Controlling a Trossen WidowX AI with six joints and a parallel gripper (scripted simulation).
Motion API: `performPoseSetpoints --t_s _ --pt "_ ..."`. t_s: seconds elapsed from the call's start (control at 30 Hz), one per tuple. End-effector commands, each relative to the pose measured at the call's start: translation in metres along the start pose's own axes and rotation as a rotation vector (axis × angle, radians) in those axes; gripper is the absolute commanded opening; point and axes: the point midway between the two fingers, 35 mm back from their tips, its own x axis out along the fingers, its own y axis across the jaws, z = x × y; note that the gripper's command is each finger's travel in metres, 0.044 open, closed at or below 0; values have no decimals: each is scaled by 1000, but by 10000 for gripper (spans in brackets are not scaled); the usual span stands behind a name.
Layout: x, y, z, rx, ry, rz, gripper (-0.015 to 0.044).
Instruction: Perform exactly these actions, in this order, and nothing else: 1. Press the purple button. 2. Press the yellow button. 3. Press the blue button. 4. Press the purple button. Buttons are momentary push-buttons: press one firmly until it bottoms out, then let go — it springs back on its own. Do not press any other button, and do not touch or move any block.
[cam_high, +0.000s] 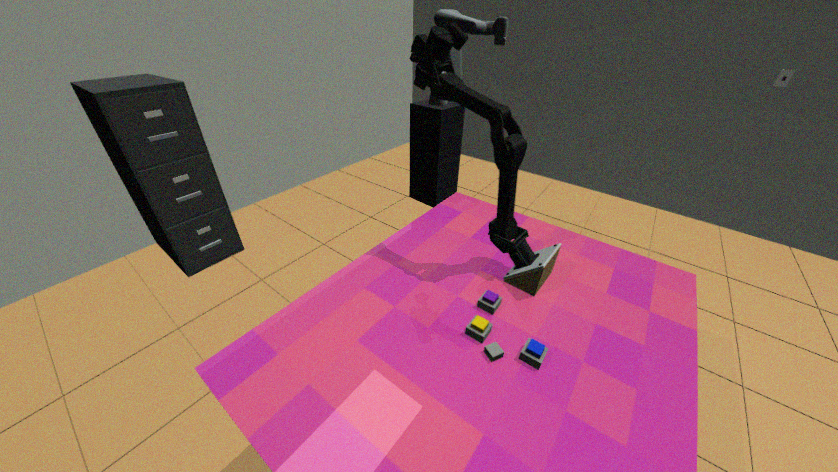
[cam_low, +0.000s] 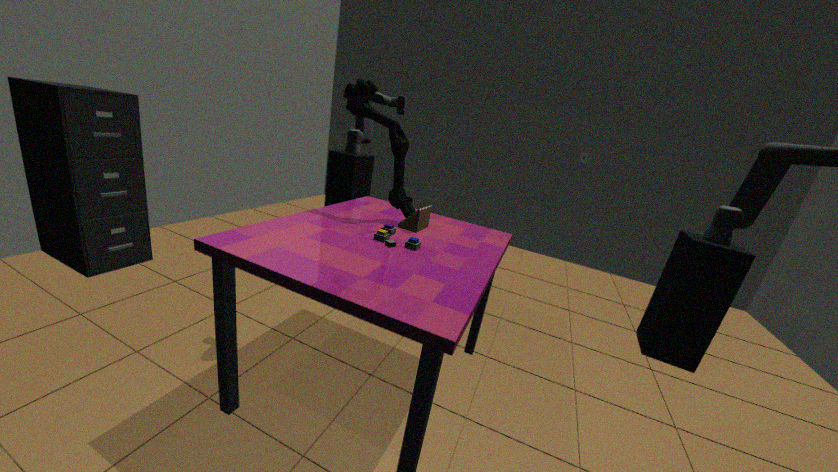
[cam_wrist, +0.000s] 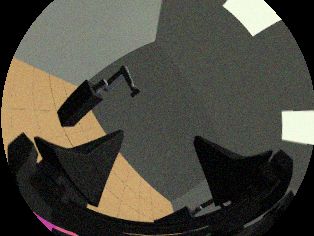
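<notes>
Claw (cam_high: 530, 275) first: its fingers stand wide apart with nothing between them, and in the top view it sits up high at the arm's far end, near the dark stand and far from the purple button (cam_high: 490, 298). No button looks pressed, so I judge the first step, the purple press, to be the one in hand; the next move calls for bringing the tip forward over the purple cap and driving straight down until it bottoms out, then lifting off. Beyond purple lie the yellow button (cam_high: 479, 324), then the blue button (cam_high: 534, 348), with a small grey block (cam_high: 493, 350) between them that must be left alone. The wrist view shows the spread fingers against walls and floor, no buttons at all; the exterior view shows the bench's legs and a second dark stand (cam_low: 691, 299) off to the side.
</notes>
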Motion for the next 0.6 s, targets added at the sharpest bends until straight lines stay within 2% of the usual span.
performPoseSetpoints --t_s 0.0,0.13,0.27,0.4,0.57 --pt "3 77 -1 -16 -26 196 400" --pt "-10 145 -3 -16 -47 394 400" --pt "-40 209 -6 -17 -64 596 400" --pt "-84 265 -11 -22 -78 800 400" --pt "-155 318 -20 -40 -88 1053 400"
